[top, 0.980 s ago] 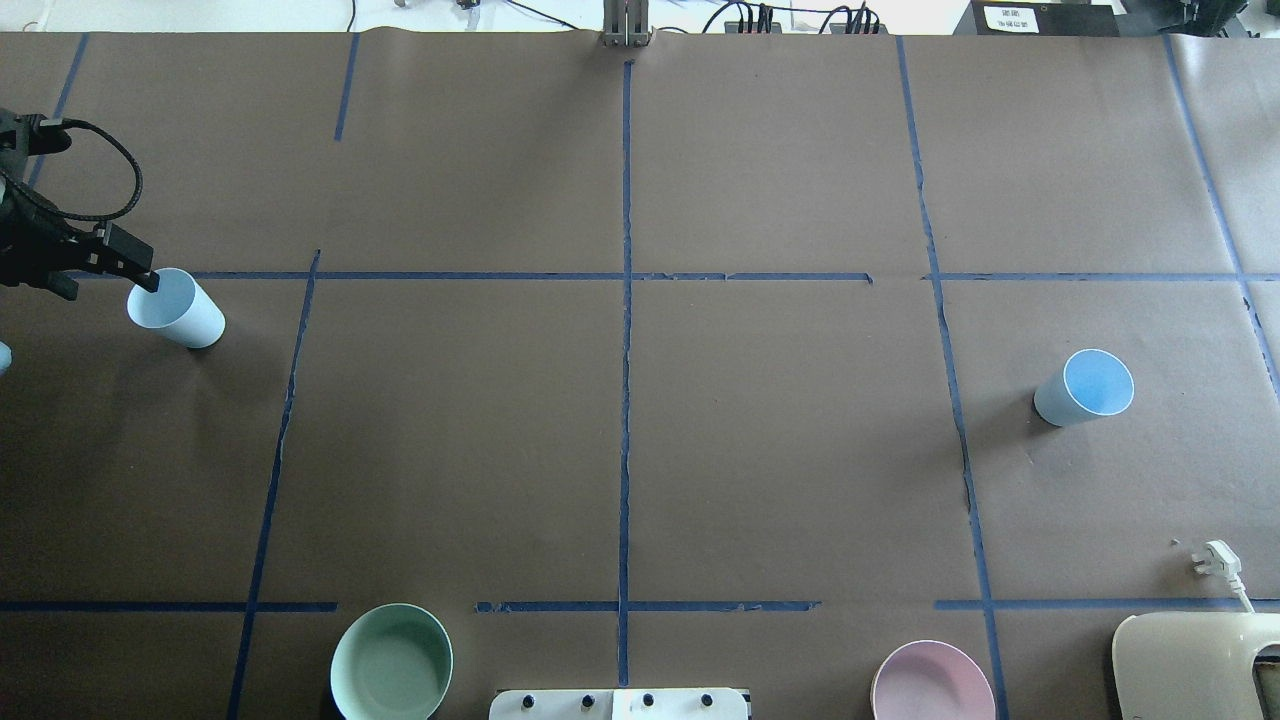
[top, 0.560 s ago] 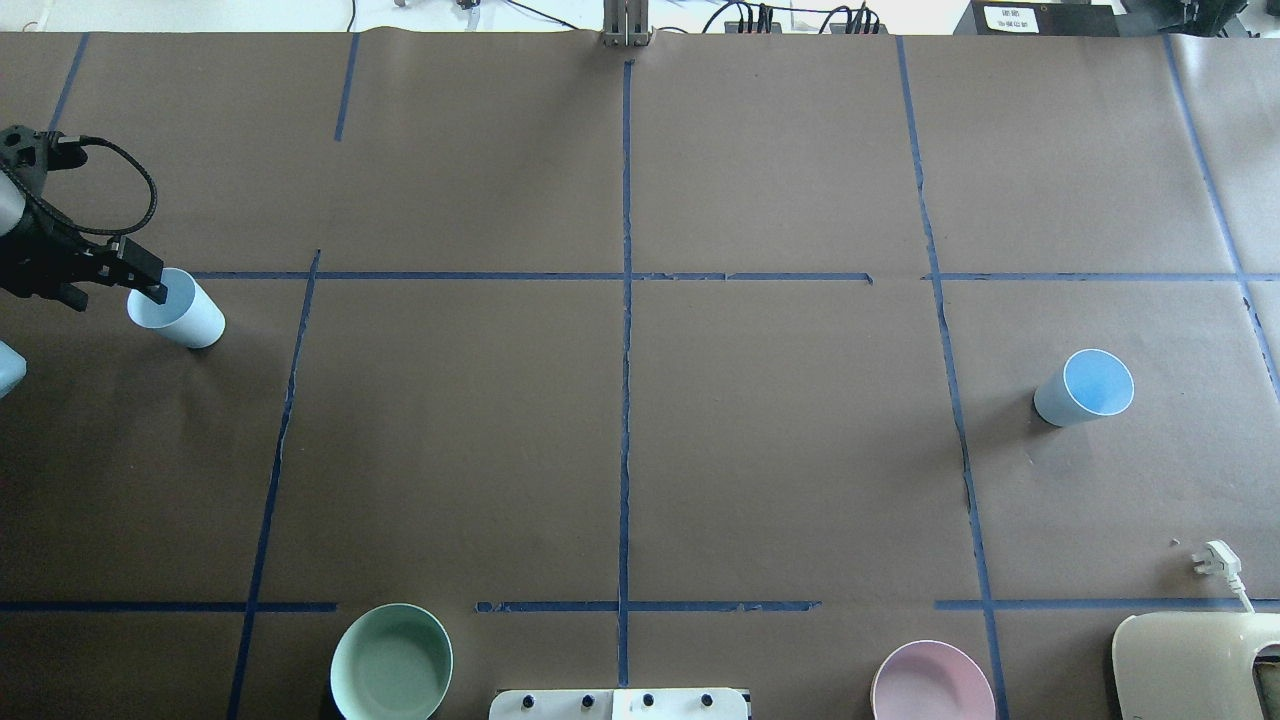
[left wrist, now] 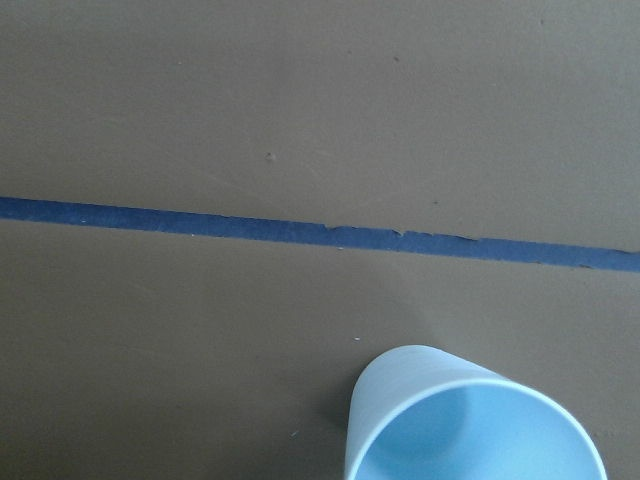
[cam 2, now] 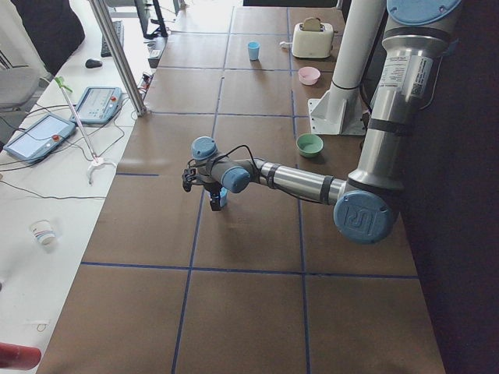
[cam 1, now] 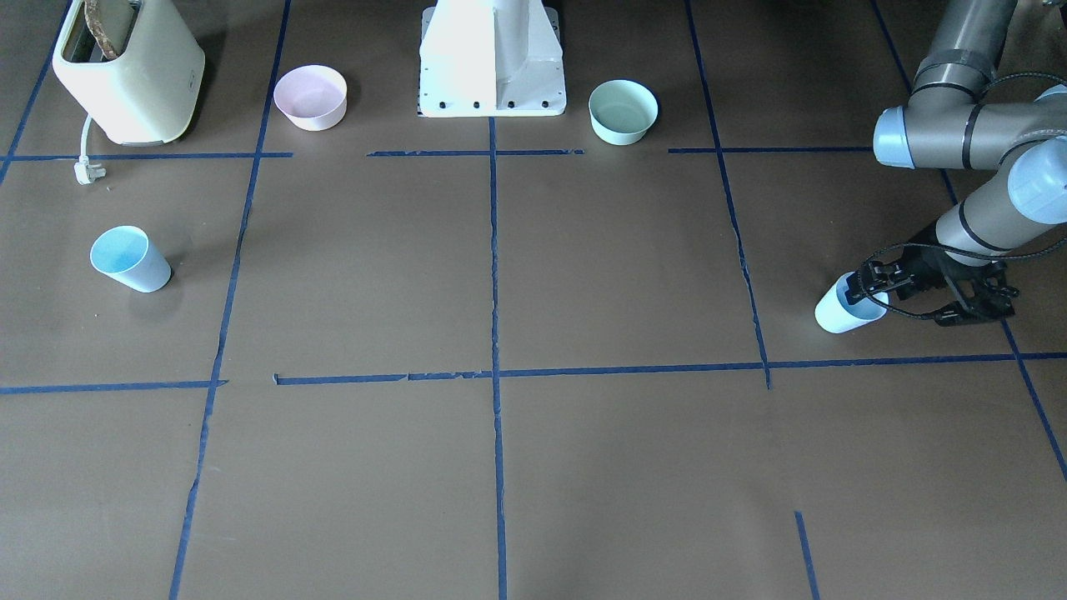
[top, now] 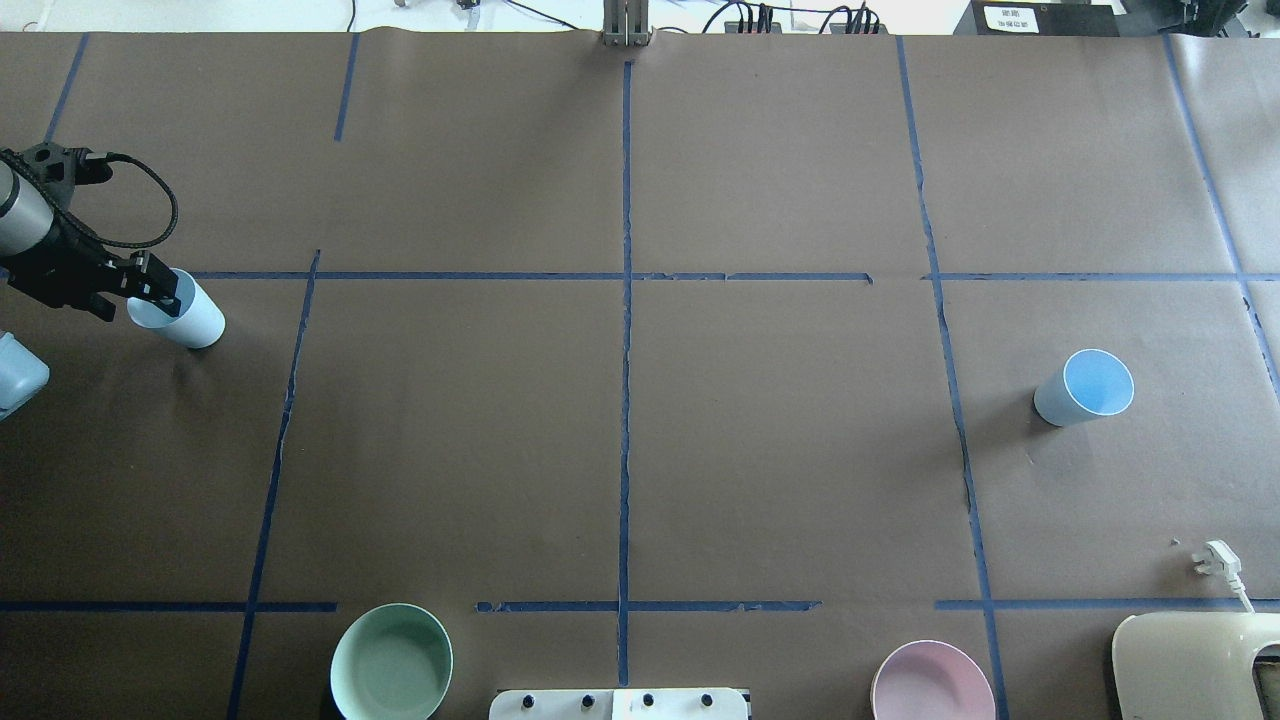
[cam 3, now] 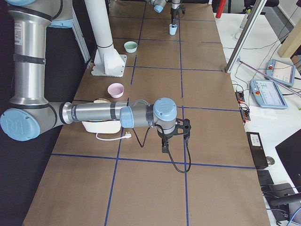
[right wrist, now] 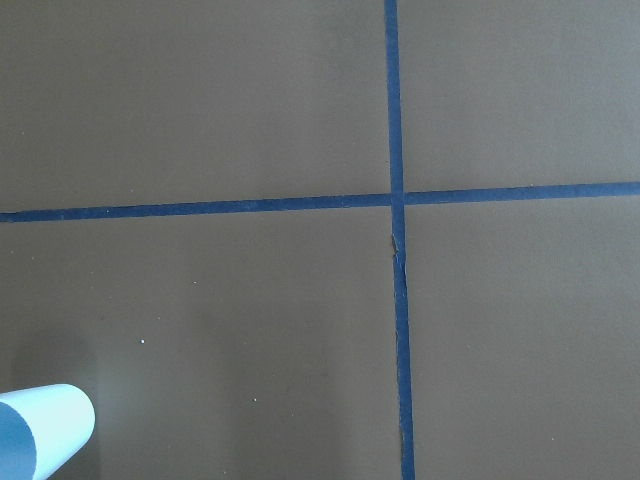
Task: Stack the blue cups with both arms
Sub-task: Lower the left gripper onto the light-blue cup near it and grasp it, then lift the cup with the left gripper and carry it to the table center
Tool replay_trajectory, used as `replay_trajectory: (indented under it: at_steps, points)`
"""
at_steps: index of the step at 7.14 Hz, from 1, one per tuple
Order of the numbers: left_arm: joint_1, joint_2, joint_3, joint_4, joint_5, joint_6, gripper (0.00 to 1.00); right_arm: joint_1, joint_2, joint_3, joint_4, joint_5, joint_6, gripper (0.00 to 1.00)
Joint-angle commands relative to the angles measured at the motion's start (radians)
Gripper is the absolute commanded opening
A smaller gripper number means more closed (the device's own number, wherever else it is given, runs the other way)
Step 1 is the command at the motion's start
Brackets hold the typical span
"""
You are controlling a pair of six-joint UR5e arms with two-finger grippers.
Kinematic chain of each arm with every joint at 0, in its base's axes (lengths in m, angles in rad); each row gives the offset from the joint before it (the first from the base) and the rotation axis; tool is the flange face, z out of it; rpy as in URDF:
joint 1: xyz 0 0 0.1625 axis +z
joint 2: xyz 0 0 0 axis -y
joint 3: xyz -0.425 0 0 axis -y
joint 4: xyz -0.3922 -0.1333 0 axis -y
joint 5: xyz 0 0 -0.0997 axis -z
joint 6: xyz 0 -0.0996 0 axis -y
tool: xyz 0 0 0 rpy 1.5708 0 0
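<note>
Left arm [cam 1: 975,221] extended low over the bench [cam 1: 583,458], left gripper [cam 1: 864,287] at the rim of the blue cup [cam 1: 836,317], wide open, right gripper [cam 3: 174,141] pointing down, wide open.

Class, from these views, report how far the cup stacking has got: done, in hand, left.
Done: nothing stacked; left cup and right cup stand far apart. In hand: left gripper at the left cup's rim, not yet closed on it. Left: lifting it, picking up the right cup, nesting them.

Pale blue cups [top: 1085,388], brown table [top: 780,450], blue tape grid [top: 625,400]
</note>
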Motion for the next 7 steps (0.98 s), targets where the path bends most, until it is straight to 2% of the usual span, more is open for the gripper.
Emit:
replay_trajectory:
  at_steps: [1, 2, 3, 4, 5, 6, 7]
  points:
    - [0.001, 0.000, -0.004, -0.003, 0.001, 0.002, 0.21, -0.001, -0.001, 0.000, 0.000, 0.001, 0.000, 1.00]
    - [0.000, 0.002, -0.010, -0.002, 0.003, -0.003, 0.05, -0.001, -0.001, 0.003, 0.000, 0.003, -0.002, 1.00]
    - [-0.002, 0.002, -0.019, 0.000, 0.003, -0.004, 0.00, -0.001, -0.001, 0.003, 0.000, 0.006, -0.002, 1.00]
    - [-0.005, 0.003, -0.054, 0.026, -0.004, -0.006, 0.00, -0.001, -0.001, 0.001, 0.000, 0.007, 0.000, 1.00]
    - [-0.010, -0.001, -0.135, 0.152, -0.007, -0.006, 0.00, 0.001, 0.003, 0.014, 0.000, 0.006, 0.000, 1.00]
    - [-0.010, -0.055, -0.224, 0.307, -0.005, -0.006, 0.00, 0.001, -0.001, 0.015, 0.002, 0.003, -0.002, 1.00]
    - [-0.010, -0.142, -0.272, 0.466, -0.002, -0.007, 0.00, -0.001, -0.001, 0.012, 0.002, 0.001, -0.002, 1.00]
